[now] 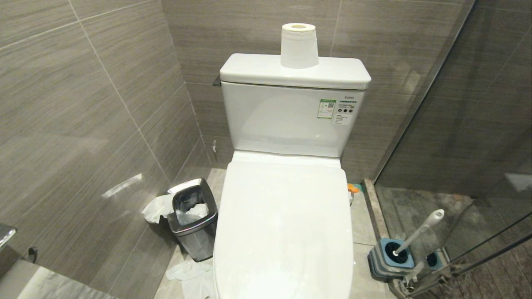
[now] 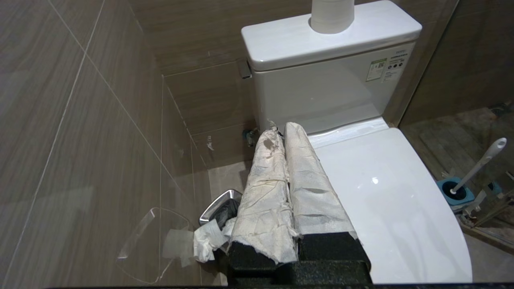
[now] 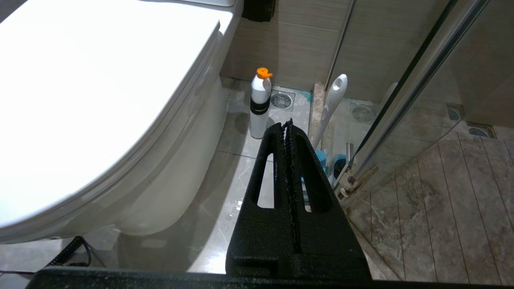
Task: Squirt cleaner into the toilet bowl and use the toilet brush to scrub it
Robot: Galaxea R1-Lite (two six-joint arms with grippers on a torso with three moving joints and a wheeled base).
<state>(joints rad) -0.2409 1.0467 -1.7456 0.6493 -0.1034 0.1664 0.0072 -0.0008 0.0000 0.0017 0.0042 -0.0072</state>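
Toilet bowl point(image 1: 282, 224) lid down, both tools closed, empty.

Bathroom, tiled.
White toilet bowl point(image 1: 286, 224), paper roll point(image 1: 299, 45) on cistern, steel waste bin point(image 1: 193, 218), glass shower partition point(image 1: 465, 145), floor drain point(image 3: 281, 100).

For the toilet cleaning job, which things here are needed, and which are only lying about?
Needed:
- glossy white ceramic toilet, lid closed
- white-handled toilet brush in its grey-and-blue square holder
- white cleaner bottle with orange cap, on the floor beside the toilet

Lying about:
- white toilet paper roll on the tank
- square steel waste bin
- crumpled white tissues on the floor
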